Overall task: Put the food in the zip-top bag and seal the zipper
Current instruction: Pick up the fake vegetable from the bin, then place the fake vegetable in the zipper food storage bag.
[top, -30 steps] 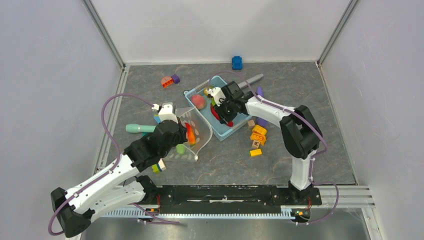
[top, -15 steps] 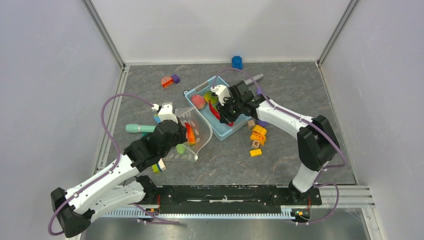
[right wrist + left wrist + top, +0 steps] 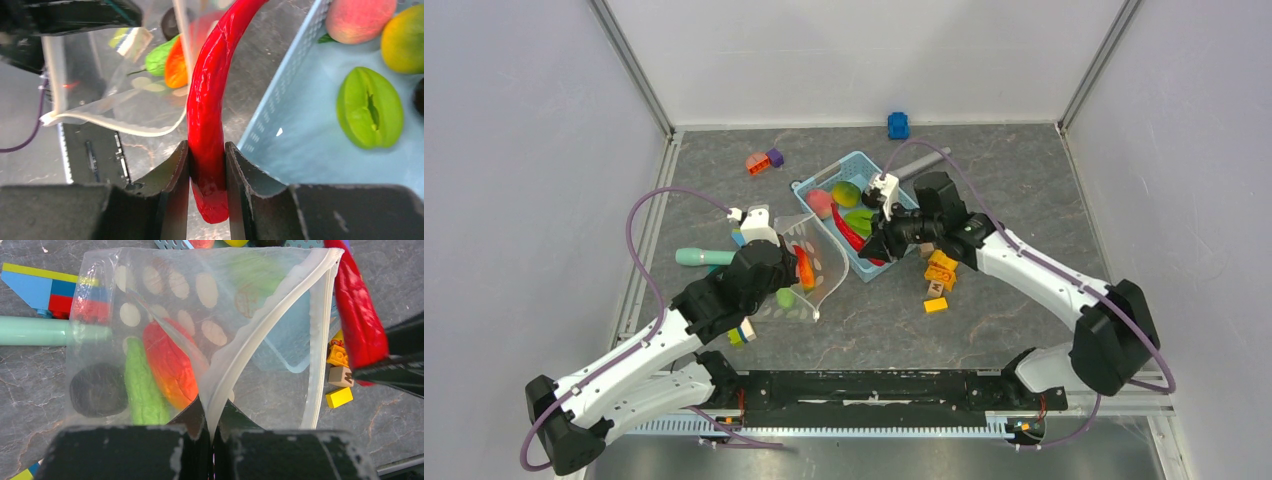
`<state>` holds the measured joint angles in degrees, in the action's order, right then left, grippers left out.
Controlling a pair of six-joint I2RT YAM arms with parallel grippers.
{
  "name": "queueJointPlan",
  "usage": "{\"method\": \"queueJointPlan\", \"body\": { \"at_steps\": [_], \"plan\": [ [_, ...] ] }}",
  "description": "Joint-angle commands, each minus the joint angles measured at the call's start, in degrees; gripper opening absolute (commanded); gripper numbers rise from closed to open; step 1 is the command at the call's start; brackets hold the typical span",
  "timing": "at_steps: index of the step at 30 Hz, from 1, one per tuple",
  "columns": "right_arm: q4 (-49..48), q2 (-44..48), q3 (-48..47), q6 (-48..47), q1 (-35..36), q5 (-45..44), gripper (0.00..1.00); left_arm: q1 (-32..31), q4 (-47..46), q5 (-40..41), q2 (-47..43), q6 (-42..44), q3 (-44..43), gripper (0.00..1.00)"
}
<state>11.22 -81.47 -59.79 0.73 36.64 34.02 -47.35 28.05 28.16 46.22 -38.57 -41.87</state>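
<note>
From above, the right tool [image 3: 871, 238] hovers at the light-blue mesh basket's [image 3: 824, 172] six o'clock corner, with the clear white-dotted zip-top bag [image 3: 822, 268] at its eight o'clock.

Left wrist: the left tool [image 3: 212, 422] pinches the bag's zipper strip [image 3: 272, 307]. An orange toy vegetable [image 3: 170, 365] and, I think, a dark brown fruit [image 3: 97, 390] lie inside.

Right wrist: the jaws clamp a long glossy red toy pepper [image 3: 210, 85].

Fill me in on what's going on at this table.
The left claw pinches the mouth edge of the zip-top bag, holding it open. The right claw grips a red chili pepper between the blue basket and the bag's mouth. Three toy foods already lie in the bag; other foods sit in the basket. The zipper is not sealed.
</note>
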Motion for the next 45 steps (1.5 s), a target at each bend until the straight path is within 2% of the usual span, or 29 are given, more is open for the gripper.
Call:
{"method": "queueJointPlan", "body": {
  "at_steps": [1, 7, 15, 20, 31, 35, 37, 42, 45],
  "plan": [
    [-3.9, 6.5, 2.5, 2.9, 0.1, 6.7, 0.16, 0.2, -2.5, 0.9, -0.3, 0.8, -0.1, 0.02],
    [-5.2, 9.0, 5.1, 7.4, 0.1, 15.9, 0.18, 0.2, -2.5, 0.7, -0.2, 0.8, -0.2, 0.02],
    [1.1, 5.1, 2.1, 7.2, 2.4, 18.6, 0.2, 0.2, -3.4, -0.6, -0.2, 1.8, 0.1, 0.02],
    [6.3, 0.8, -3.2, 10.2, 5.3, 18.4, 0.21, 0.2, -3.8, -1.8, -0.7, 2.6, 0.2, 0.02],
    [9.9, -13.8, -16.8, 22.0, 5.4, 14.1, 0.25, 0.2, -6.3, -6.2, -2.2, 3.5, 1.2, 0.02],
    [3.2, -16.1, -18.1, 30.5, 5.4, 12.9, 0.33, 0.2, -6.6, -7.2, -2.7, 3.4, 1.4, 0.02],
    [-2.4, -16.4, -16.6, 35.7, 5.4, 12.4, 0.33, 0.2, -6.7, -7.4, -2.9, 3.5, 1.5, 0.02],
    [-14.5, -16.4, -12.1, 45.8, 5.4, 9.6, 0.45, 0.2, -7.0, -8.2, -3.1, 3.5, 1.6, 0.02],
    [-16.7, -16.4, -11.3, 46.7, 5.7, 8.1, 0.52, 0.2, -7.0, -8.1, -3.1, 3.6, 1.6, 0.02]
  ]
}}
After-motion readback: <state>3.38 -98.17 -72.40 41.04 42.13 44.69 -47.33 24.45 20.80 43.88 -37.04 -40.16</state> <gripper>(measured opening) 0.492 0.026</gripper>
